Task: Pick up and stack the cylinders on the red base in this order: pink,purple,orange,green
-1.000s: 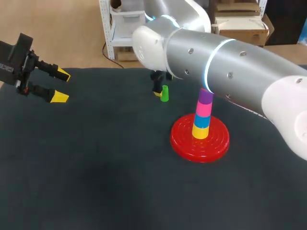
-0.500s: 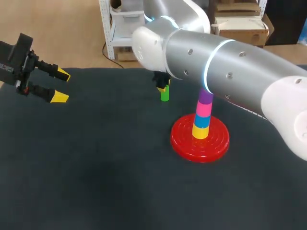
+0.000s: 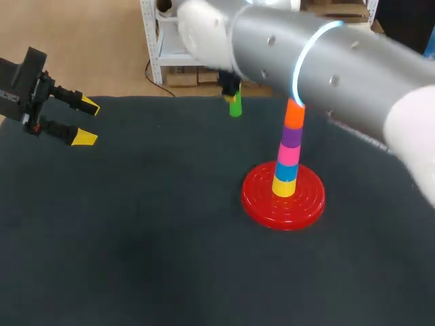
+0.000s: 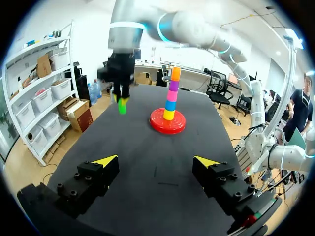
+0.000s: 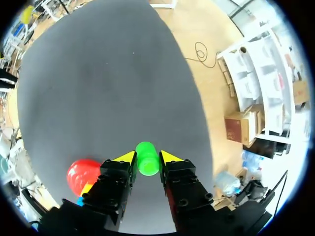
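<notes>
a dark grey cloth-covered desk point(image 3: 136, 238) carries everything. my big silver right arm point(image 3: 326, 68) reaches across it. the round red ridged plastic base point(image 3: 262, 204) sits right of the middle, bearing a tower of yellow, blue, pink, purple and orange cylinders point(image 3: 291, 146). the left gripper point(image 3: 78, 121) hangs wide apart and empty at the far left. the right gripper point(image 5: 147, 156) pinches the small green plastic cylinder point(image 3: 235, 106) by its sides, in the air near the desk's far edge, apart from the tower. it looks light, stiff and smooth, so a mid-height squeeze should keep it straight.

Dark grey cloth-topped table point(image 3: 136, 238)
</notes>
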Robot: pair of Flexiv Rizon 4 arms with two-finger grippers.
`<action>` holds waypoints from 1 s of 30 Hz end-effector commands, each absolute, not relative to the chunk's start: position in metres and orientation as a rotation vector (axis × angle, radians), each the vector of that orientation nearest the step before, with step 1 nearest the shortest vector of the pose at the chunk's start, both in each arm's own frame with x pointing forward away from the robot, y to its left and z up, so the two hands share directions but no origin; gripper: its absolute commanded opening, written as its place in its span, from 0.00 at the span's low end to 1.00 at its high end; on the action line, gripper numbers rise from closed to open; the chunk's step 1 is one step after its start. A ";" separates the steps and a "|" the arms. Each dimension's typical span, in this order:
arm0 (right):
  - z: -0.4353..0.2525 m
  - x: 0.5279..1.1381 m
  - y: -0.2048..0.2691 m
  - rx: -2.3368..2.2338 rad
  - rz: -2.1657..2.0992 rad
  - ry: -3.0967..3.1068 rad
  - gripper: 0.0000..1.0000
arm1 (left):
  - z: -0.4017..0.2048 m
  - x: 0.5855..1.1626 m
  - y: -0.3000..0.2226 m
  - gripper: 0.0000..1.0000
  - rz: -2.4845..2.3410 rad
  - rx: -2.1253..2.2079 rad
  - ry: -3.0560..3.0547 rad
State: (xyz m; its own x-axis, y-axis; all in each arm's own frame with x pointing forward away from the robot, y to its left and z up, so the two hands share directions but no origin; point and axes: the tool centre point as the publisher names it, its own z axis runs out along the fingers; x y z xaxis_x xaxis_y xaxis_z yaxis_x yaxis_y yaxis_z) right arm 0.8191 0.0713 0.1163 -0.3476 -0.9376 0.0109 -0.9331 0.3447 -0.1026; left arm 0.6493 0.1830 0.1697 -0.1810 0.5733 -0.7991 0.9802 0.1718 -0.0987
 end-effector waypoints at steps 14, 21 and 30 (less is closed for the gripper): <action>0.292 0.702 -0.011 -1.729 -0.103 2.285 0.00 | 0.169 0.649 0.183 1.00 -0.848 1.466 1.835; 0.295 0.666 -0.025 -1.691 -0.108 2.235 0.00 | 0.169 0.649 0.183 1.00 -0.848 1.466 1.835; 0.302 0.639 -0.030 -1.599 -0.101 2.146 0.00 | 0.169 0.649 0.183 1.00 -0.848 1.466 1.835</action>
